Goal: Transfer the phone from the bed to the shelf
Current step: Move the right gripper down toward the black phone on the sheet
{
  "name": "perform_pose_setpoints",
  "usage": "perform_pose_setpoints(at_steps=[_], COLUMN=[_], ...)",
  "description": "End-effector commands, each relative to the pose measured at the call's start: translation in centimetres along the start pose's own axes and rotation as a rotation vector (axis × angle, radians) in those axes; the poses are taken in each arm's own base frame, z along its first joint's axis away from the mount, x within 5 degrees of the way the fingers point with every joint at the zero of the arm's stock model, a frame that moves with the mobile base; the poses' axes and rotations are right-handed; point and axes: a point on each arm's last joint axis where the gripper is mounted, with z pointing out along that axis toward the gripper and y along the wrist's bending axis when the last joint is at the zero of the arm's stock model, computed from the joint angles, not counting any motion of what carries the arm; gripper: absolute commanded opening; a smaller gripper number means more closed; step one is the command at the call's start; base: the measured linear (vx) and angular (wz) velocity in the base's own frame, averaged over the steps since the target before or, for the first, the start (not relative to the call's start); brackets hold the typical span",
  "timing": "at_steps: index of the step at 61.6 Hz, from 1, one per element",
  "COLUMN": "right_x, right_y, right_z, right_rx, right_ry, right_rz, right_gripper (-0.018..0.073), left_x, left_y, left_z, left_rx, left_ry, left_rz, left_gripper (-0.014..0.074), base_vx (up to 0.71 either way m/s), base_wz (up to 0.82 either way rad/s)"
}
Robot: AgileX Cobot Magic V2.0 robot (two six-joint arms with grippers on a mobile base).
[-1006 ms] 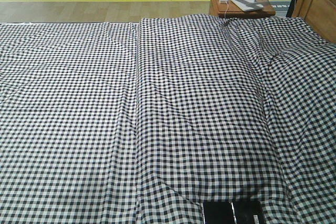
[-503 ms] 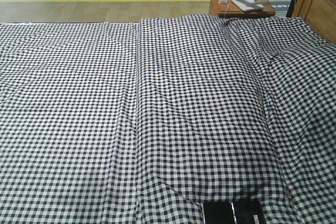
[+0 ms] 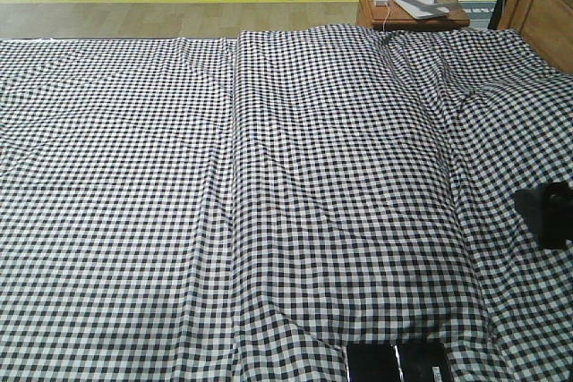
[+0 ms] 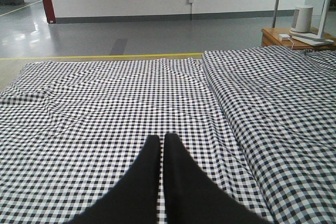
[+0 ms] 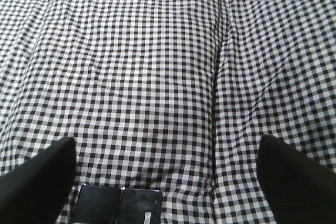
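The phone (image 3: 398, 364) lies flat on the bed (image 3: 295, 185) at the near edge, right of centre. It shows as two dark glossy panels side by side, with a small white sticker on the right one. In the right wrist view the phone (image 5: 119, 206) sits low, just inside the left finger (image 5: 44, 174). My right gripper (image 5: 167, 140) hangs open and wide above the checked sheet, holding nothing, and shows as a dark shape (image 3: 548, 214) at the right edge of the front view. My left gripper (image 4: 161, 139) is shut and empty over the bed's left half. The shelf is out of view.
A small brown side table (image 3: 412, 8) with white devices and a cable stands beyond the bed's far right corner. Brown wooden furniture (image 3: 542, 2) rises at the far right. A raised fold (image 3: 235, 131) runs down the sheet. Grey floor with a yellow line (image 4: 105, 56) lies past the bed.
My right gripper has come into the front view at the right edge, where it was absent before. The phone and sheet have not moved.
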Motion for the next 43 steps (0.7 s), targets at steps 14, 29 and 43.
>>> perform_pose_setpoints(at_steps=[14,29,43], right_x=[-1.1,-2.5,-2.8], right_y=[-0.2,-2.5,-6.4], right_z=[1.5,2.8,4.9], right_rx=[-0.001,0.028,-0.049], right_ry=[0.144,0.265,0.312], right_rz=[0.075,0.193,0.353], right_gripper=[0.0679,0.0662,0.0650], left_x=[-0.4,-0.4,-0.4], left_y=[0.0,0.0,0.0], left_z=[0.0,0.0,0.0], left_rx=[-0.004,-0.004,-0.004], left_ry=[-0.068,-0.068,-0.068], left_rz=[-0.010,-0.010,-0.010], left_gripper=[0.0001,0.0001,0.0001], base_vx=[0.00,0.00,0.00], base_wz=[0.00,0.00,0.00])
